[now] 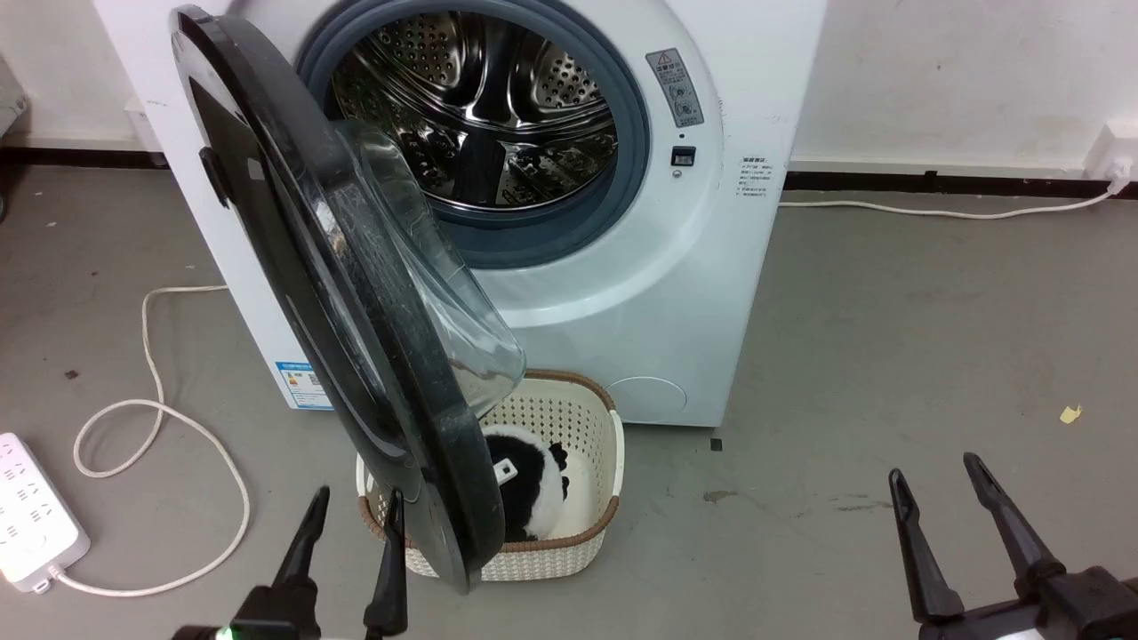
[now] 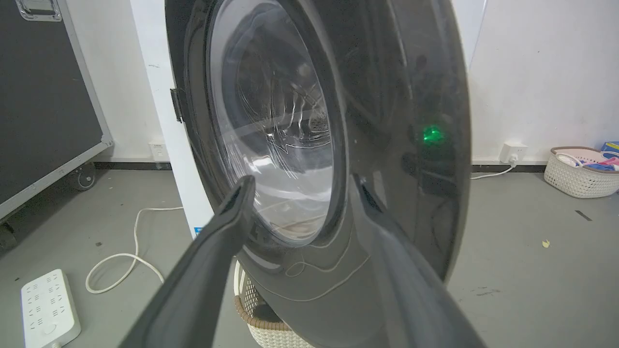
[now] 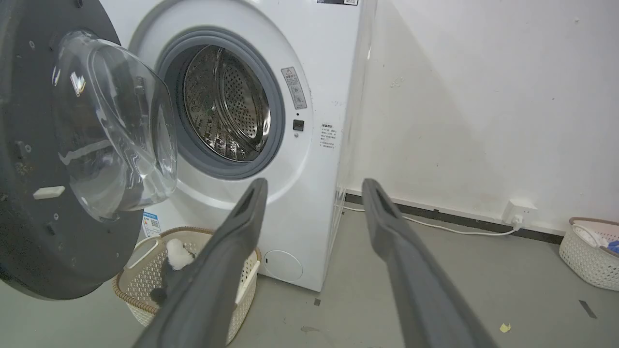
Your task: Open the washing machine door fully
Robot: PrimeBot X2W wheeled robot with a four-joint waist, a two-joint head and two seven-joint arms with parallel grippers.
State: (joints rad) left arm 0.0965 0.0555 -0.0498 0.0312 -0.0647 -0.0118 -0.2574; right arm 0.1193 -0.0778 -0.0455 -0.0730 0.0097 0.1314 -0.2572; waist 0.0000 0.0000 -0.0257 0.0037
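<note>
The washing machine (image 1: 693, 293) is a big white front-loading box standing on the floor against the wall. Its round opening is ringed by a grey gasket (image 1: 633, 142), with the shiny perforated steel drum (image 1: 480, 107) exposed inside. A blue label (image 1: 300, 384) sits low on its front. The washing machine door (image 1: 293, 258) hangs from its hinge on the left of the head view. It is swung well off the opening, nearly edge-on. Its wide glossy black rim frames a clear glass bowl (image 1: 444, 302) that bulges toward the drum.

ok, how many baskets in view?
2. One basket on the floor before the washing machine, under the open door; a second basket beside the wall, near the socket.
</note>
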